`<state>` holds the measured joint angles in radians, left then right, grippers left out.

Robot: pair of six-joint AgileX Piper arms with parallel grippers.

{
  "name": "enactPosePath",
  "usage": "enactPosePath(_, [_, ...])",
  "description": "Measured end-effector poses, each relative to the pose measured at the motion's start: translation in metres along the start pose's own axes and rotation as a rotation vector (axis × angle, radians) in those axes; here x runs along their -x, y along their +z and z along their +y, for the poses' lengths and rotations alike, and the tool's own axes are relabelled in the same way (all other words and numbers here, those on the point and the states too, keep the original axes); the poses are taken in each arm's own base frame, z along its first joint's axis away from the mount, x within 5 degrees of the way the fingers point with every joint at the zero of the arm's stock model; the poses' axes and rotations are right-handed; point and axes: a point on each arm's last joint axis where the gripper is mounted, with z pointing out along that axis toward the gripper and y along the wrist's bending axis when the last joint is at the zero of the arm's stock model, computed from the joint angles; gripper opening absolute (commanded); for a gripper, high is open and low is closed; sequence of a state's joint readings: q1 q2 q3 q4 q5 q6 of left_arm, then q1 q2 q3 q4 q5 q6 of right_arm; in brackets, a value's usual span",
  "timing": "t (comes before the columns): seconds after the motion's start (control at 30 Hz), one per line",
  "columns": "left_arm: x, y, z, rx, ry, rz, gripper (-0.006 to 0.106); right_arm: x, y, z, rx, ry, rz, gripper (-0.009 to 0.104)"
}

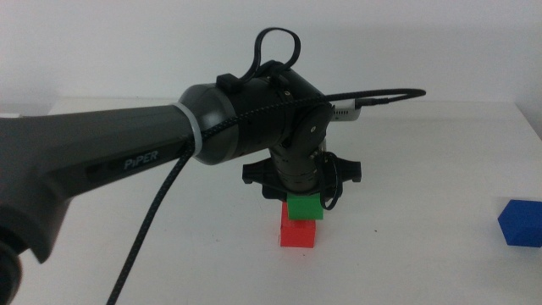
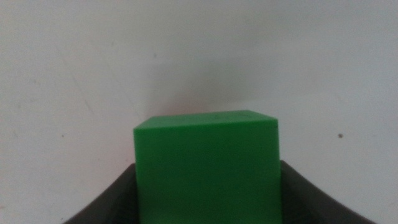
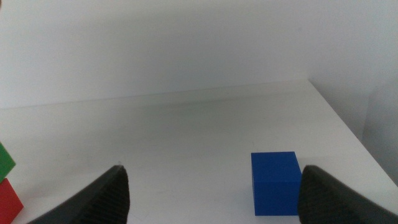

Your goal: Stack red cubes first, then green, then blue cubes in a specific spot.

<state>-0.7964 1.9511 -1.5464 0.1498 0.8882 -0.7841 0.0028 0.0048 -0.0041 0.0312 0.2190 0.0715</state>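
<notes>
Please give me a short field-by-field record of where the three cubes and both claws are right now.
red cube: on the white table, bottom of the stack
green cube: just above the red cube, between the left claw's jaws
blue cube: alone on the table at the right side, not yet stacked
left claw: over the stack, shut on the green cube
right claw: waiting over the table, open, blue cube ahead of it
stack so far: red only
</notes>
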Motion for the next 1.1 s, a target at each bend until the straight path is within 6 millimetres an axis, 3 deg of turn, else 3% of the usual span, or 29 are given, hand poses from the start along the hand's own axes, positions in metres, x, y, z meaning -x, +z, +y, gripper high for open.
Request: enactPosePath(1.1, [-0.0039,0.0058,0.0031,0.047,0.015,0.048,-0.002,0.0000,0.0000,0.0000,0.000,0.000,0.000,0.093])
